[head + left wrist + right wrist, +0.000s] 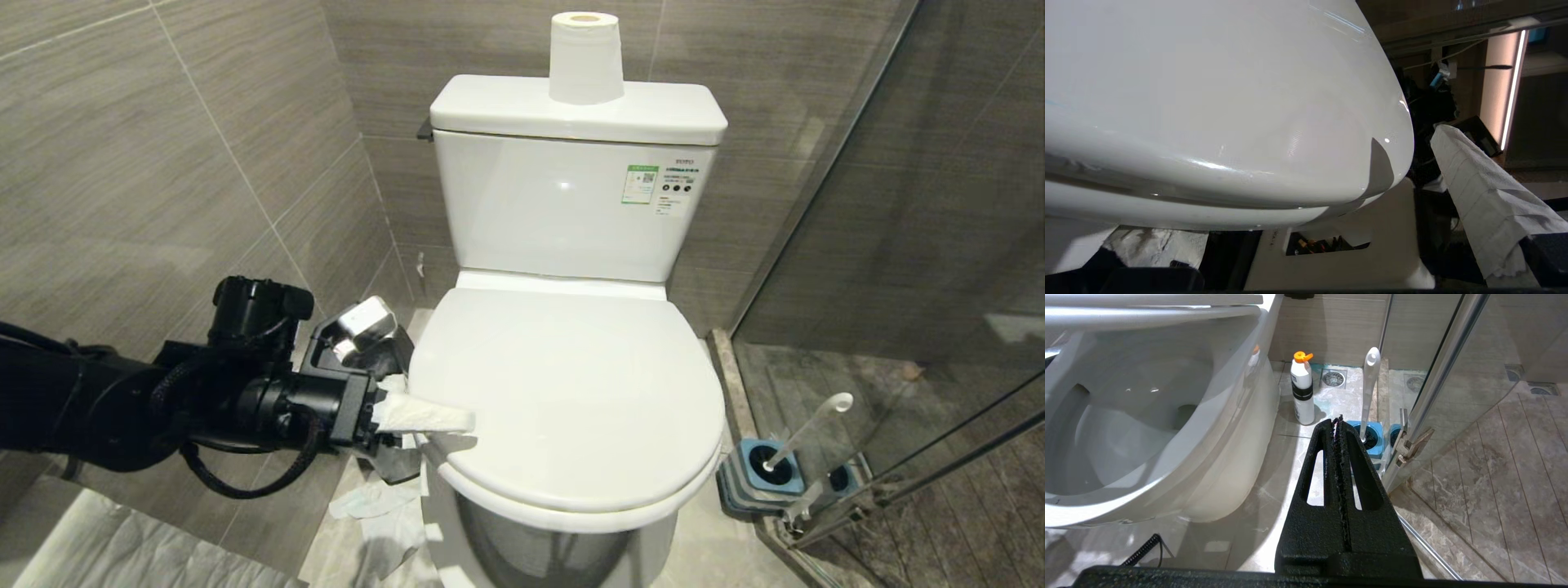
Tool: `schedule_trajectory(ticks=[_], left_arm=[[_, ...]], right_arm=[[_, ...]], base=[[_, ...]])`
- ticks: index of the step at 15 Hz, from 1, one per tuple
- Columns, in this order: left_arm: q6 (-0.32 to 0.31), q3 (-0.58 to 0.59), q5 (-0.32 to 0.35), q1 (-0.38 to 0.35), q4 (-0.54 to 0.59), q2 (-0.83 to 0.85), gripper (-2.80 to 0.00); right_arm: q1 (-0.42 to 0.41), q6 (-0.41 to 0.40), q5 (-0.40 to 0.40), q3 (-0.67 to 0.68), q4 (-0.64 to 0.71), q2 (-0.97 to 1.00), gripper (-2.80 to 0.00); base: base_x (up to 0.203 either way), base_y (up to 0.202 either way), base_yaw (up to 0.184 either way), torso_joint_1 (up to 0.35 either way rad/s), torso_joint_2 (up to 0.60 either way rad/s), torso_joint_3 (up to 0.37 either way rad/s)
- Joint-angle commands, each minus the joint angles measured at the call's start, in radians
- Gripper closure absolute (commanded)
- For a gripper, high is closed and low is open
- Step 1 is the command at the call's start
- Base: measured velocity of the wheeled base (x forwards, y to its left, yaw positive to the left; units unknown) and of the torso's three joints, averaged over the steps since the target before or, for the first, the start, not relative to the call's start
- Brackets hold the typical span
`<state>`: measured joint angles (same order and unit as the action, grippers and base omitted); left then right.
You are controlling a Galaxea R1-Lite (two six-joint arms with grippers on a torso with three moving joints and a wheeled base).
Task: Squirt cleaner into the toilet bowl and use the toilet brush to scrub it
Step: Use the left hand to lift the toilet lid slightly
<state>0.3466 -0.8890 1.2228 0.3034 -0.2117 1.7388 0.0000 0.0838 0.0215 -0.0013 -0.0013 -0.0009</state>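
The white toilet bowl (571, 498) has its lid (571, 392) partly raised, so the basin shows; its glossy outer side (1229, 457) shows in the right wrist view. My left gripper (437, 445) is open at the lid's left edge, one tissue-wrapped finger (424, 416) lying over the lid and the other lower down. The lid (1208, 102) fills the left wrist view between the wrapped fingers (1486, 196). The toilet brush (808, 429) stands in its blue-topped holder (763, 474) on the floor to the right. My right gripper (1336, 420) is shut and empty, low near the brush (1370, 392). The cleaner is in the right wrist view.
A white bottle with an orange cap (1302, 388) stands on the floor between bowl and brush holder (1372, 435). A paper roll (584, 57) sits on the tank. The glass shower door (898, 245) closes the right side, tiled wall the left. Crumpled tissue (375, 506) lies on the floor.
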Motion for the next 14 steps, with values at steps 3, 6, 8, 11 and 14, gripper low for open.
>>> schedule_trajectory(ticks=[3, 6, 8, 11, 14], left_arm=[[0.107, -0.058, 0.005, 0.037, -0.005, -0.061, -2.8], [0.109, -0.057, -0.009, 0.069, -0.005, -0.056, -2.8], [0.11, -0.06, -0.012, 0.069, -0.005, -0.059, -2.8], [0.129, -0.067, -0.014, 0.071, -0.003, -0.079, -2.8], [0.163, -0.07, -0.014, 0.075, -0.005, -0.101, -2.8]], right_arm=[[0.0, 0.001, 0.0, 0.0, 0.0, -0.001, 0.0], [0.0, 0.001, 0.0, 0.0, 0.0, 0.0, 0.0], [0.0, 0.001, 0.0, 0.0, 0.0, 0.001, 0.0], [0.0, 0.001, 0.0, 0.0, 0.0, -0.001, 0.0], [0.0, 0.001, 0.0, 0.0, 0.0, -0.001, 0.0]], base=[[0.0, 0.0, 0.0, 0.0, 0.0, 0.0], [0.0, 0.0, 0.0, 0.0, 0.0, 0.0], [0.0, 0.0, 0.0, 0.0, 0.0, 0.0], [0.0, 0.0, 0.0, 0.0, 0.0, 0.0], [0.0, 0.0, 0.0, 0.0, 0.0, 0.0]])
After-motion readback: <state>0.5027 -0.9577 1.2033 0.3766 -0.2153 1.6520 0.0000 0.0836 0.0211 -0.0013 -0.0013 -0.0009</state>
